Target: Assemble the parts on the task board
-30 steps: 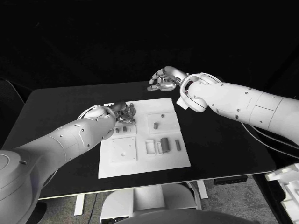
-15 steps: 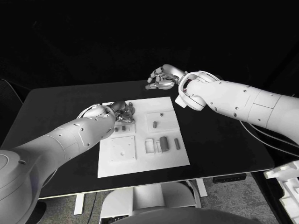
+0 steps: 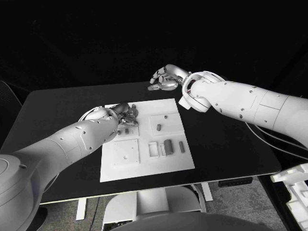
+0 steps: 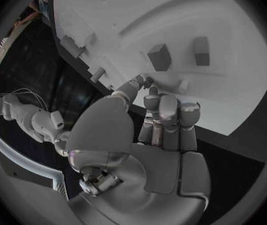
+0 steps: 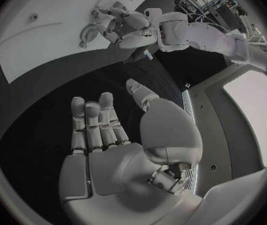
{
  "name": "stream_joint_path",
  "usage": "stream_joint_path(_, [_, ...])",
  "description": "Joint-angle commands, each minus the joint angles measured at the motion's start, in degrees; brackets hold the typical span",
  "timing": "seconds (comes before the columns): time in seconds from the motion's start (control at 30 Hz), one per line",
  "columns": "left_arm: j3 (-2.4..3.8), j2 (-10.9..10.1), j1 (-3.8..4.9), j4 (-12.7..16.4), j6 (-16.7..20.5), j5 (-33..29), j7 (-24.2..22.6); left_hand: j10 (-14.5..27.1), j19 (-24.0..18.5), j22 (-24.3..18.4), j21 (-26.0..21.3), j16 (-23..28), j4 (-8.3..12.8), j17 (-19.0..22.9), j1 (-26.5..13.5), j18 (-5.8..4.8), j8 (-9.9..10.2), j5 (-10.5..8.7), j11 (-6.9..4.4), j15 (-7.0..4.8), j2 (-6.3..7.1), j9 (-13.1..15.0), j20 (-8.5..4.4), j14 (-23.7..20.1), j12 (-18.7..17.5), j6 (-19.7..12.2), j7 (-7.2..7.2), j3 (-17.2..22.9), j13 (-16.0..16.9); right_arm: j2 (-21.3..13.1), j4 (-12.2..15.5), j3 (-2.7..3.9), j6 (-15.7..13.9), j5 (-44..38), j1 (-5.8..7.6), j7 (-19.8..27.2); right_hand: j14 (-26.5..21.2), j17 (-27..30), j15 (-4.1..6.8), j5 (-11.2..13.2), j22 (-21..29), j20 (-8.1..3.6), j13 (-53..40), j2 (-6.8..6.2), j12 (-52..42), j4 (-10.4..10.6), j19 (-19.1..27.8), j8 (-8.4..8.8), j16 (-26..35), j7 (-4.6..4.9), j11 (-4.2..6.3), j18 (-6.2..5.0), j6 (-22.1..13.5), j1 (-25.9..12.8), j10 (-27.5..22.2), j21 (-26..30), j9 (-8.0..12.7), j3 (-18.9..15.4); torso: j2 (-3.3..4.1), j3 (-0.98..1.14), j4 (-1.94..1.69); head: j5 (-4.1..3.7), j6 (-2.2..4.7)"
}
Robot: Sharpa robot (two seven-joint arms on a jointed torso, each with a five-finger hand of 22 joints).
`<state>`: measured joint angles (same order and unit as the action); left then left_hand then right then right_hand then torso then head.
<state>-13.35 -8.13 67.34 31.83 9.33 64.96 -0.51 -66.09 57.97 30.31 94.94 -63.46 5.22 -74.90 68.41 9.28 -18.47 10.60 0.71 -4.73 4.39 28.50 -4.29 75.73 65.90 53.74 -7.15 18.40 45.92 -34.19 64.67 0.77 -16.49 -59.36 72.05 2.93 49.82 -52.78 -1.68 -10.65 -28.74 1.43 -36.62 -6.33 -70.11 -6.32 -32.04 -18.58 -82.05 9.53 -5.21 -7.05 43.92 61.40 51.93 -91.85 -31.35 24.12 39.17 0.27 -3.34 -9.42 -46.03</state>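
Head camera first: we saw the white board lying mid-surface with small grey parts on it. Our left hand sat over the board's far left corner, and our right hand hung beyond the far edge. From the left wrist, that hand's fingertips pinched a small part at the board. From the right wrist, the right hand's fingers were partly bent, loosely apart, holding nothing.

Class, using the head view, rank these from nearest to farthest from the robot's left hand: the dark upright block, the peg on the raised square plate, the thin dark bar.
1. Peg on the raised square plate, just right of the left hand.
2. Dark upright block, mid-board, nearer the robot.
3. Thin dark bar, by the board's right edge.
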Motion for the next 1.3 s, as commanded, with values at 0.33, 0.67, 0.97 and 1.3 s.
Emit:
stream_joint_path(0.33, [0.05, 0.2, 0.0, -0.1, -0.7, -0.4, -0.2, -0.2, -0.2, 0.1, 0.9, -0.5, -0.1, -3.0, -0.1, 1.75, -0.2, 0.21, 0.09, 0.21, -0.88, 0.1, -0.29, -0.2, 0.3, 0.0, -0.24, 0.5, 0.1, 0.1, 0.5, 0.03, 0.0, -0.1, 0.11, 0.1, 0.3, 0.1, 0.09, 0.1, 0.1, -0.12, 0.0, -0.5, -0.2, -0.1, -0.1, -0.24, -0.2, 0.12, 0.02, 0.26, 0.2, 0.0, 0.2, -0.1, -0.1, -0.3, 0.0, 0.0, 0.0, -0.26, -0.16])
stream_joint_path(0.67, [0.06, 0.4, 0.01, -0.3, -0.4, -0.6, 0.2, 0.4, -0.7, 0.3, 1.2, -1.3, 0.0, -2.6, -1.7, 1.66, 0.6, 0.03, 0.3, 0.33, 1.57, -0.4, -0.15, -0.9, 0.7, -1.7, -0.18, -0.8, 0.2, 0.0, 0.6, 0.03, -0.1, -0.1, 0.29, 0.1, 0.3, 0.1, 0.1, 0.1, 0.1, -0.13, 0.1, -0.51, -0.2, -0.1, -0.1, -0.24, -0.2, 0.12, 0.02, 0.26, 0.2, 0.0, 0.2, -0.1, -0.1, -0.3, 0.09, 0.05, -0.01, -0.52, -0.25])
stream_joint_path(0.97, [0.07, 0.6, 0.03, -0.4, -0.9, -0.9, 0.1, 0.6, -0.9, 0.3, 1.2, -1.6, -0.1, -2.5, -2.4, 1.65, 1.0, 0.02, 0.36, 0.37, 2.15, -0.6, -0.13, -1.2, 0.8, -2.7, -0.17, -1.3, 0.2, 0.2, 0.5, 0.03, -0.1, -0.1, 0.31, 0.1, 0.3, 0.1, 0.1, 0.1, 0.1, -0.13, 0.1, -0.52, -0.2, -0.1, -0.1, -0.24, -0.2, 0.12, 0.03, 0.26, 0.2, 0.0, 0.2, -0.1, -0.1, -0.3, 0.02, -0.01, -0.08, -0.6, -0.57])
stream_joint_path(1.3, [0.07, 0.8, 0.03, -0.4, -1.8, -1.0, 0.1, 0.7, -1.0, 0.3, 1.3, -1.8, -0.1, -2.3, -2.2, 1.73, 0.7, 0.15, 0.34, 0.34, 1.24, -0.6, -0.17, -1.4, 1.0, -2.6, -0.17, -1.0, 0.2, 0.2, 0.6, 0.03, -0.1, -0.1, 0.37, 0.0, 0.3, 0.1, 0.1, 0.1, 0.1, -0.13, 0.1, -0.52, -0.2, -0.1, -0.1, -0.24, -0.2, 0.12, 0.03, 0.25, 0.2, 0.0, 0.2, -0.1, -0.1, -0.3, -0.07, -0.02, -0.08, -0.66, -0.7])
